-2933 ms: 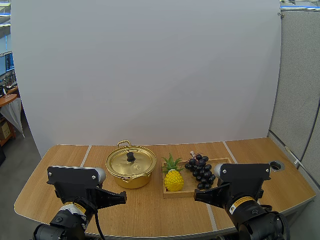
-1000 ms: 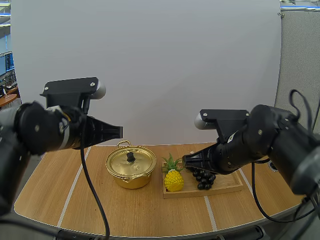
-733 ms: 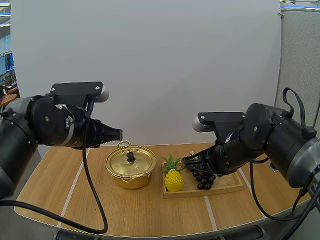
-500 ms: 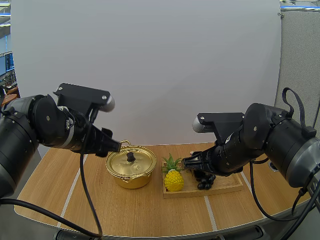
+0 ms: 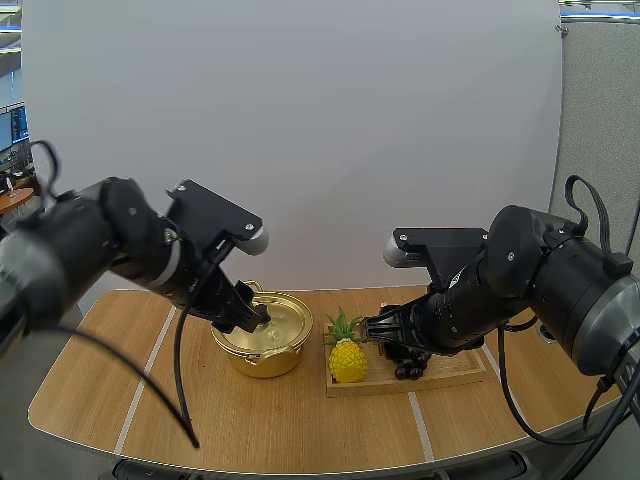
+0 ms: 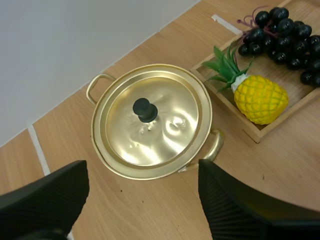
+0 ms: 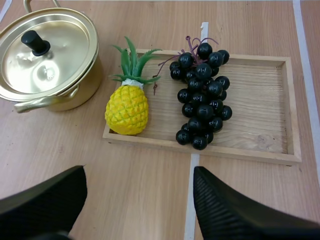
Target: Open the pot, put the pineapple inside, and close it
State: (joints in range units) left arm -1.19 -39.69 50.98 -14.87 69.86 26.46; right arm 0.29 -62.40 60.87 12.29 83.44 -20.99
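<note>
Both tools stand spread: left tool (image 5: 256, 318) above the lidded pot (image 5: 265, 362) on the bench (image 5: 100, 390), right tool (image 5: 372, 328) near the pineapple (image 7: 127, 110) in the tray (image 7: 255, 120). Lid (image 6: 172, 125) likely light, slick; pinch its black knob (image 6: 145, 109). Pineapple probably light, stiff; grip its body.

Left arm (image 5: 120, 245) was black and bulky with rounded joints, a flat black housing (image 5: 212, 212) ended in a silver-grey cap (image 5: 257, 238), right arm (image 5: 550, 290) looked the same, fingers (image 6: 45, 200) were black wedges with finely ribbed faces.
</note>
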